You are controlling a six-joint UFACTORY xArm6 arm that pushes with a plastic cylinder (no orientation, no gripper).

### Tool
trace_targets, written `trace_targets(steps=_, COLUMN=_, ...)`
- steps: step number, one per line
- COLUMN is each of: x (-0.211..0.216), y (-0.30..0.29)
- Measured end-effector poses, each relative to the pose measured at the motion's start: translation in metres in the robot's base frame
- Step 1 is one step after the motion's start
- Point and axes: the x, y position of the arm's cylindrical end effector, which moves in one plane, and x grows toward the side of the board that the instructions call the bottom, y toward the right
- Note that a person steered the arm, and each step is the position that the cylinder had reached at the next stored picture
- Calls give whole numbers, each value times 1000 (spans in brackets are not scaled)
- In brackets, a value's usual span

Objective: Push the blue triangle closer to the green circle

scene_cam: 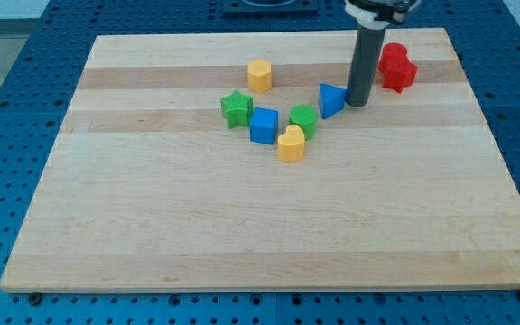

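Observation:
The blue triangle (331,99) sits on the wooden board (242,226) in the upper middle. The green circle (303,120) lies just to its lower left, a small gap apart. My tip (357,102) is the lower end of a dark rod and stands right at the blue triangle's right side, touching or almost touching it.
A blue cube (263,125) and a yellow heart-like block (291,143) lie next to the green circle. A green star (236,108) is at their left. A yellow hexagon-like block (259,75) is above. A red block (396,67) is to the right of the rod.

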Motion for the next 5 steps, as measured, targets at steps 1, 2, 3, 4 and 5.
trace_targets(steps=1, x=0, y=-7)
trace_targets(steps=2, x=0, y=-10)
trace_targets(steps=3, x=0, y=-10)
trace_targets(steps=4, x=1, y=-10)
trace_targets(steps=5, x=1, y=-10)
